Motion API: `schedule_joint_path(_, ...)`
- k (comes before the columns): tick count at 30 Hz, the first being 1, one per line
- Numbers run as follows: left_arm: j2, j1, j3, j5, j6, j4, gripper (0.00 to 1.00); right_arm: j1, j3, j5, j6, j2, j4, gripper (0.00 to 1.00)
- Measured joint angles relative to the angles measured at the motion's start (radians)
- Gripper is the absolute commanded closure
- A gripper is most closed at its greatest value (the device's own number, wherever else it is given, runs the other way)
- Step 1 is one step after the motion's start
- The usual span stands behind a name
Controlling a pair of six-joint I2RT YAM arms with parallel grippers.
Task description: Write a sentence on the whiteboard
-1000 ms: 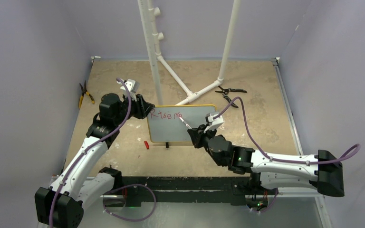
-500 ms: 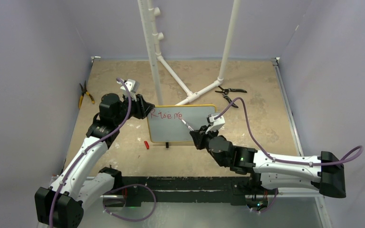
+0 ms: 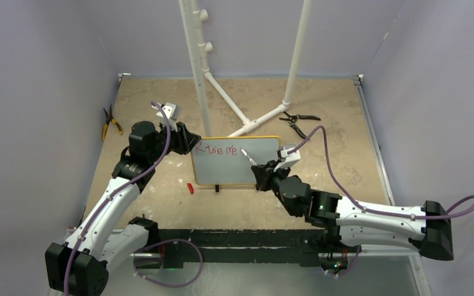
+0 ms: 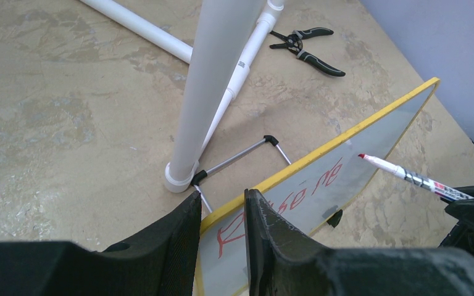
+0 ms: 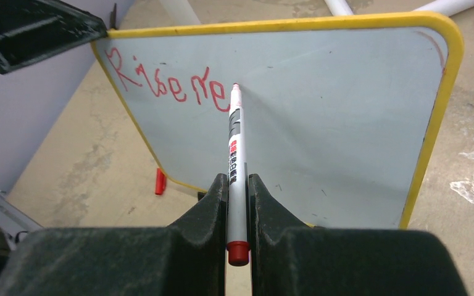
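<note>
Whiteboard (image 3: 234, 166) stands near the middle of the counter (image 3: 160, 98), leaning back so its face meets the right arm. Left claw (image 4: 222, 198) pinches the yellow frame at the top left corner, probably to brace it against the pen's push. Right claw (image 5: 237, 185) is clamped on the marker (image 5: 234, 135), gripping near its rear so the tip reaches well forward. Sentence (image 5: 166, 83) reads "Rise ne" so far. The tip sits just right of the last letter, contact unclear, placed for the next one.
</note>
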Motion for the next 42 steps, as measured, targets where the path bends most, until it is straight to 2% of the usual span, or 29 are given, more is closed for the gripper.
schedule_joint_path(23, 0.003, 0.000, 0.000, -0.001, 0.000, 0.003, 0.71, 0.001, 0.001, 0.000, -0.031, 0.069, 0.026, 1.00)
schedule_joint_path(42, 0.003, 0.000, 0.000, 0.000, 0.000, 0.003, 0.71, 0.001, 0.001, -0.016, 0.033, 0.052, -0.058, 1.00)
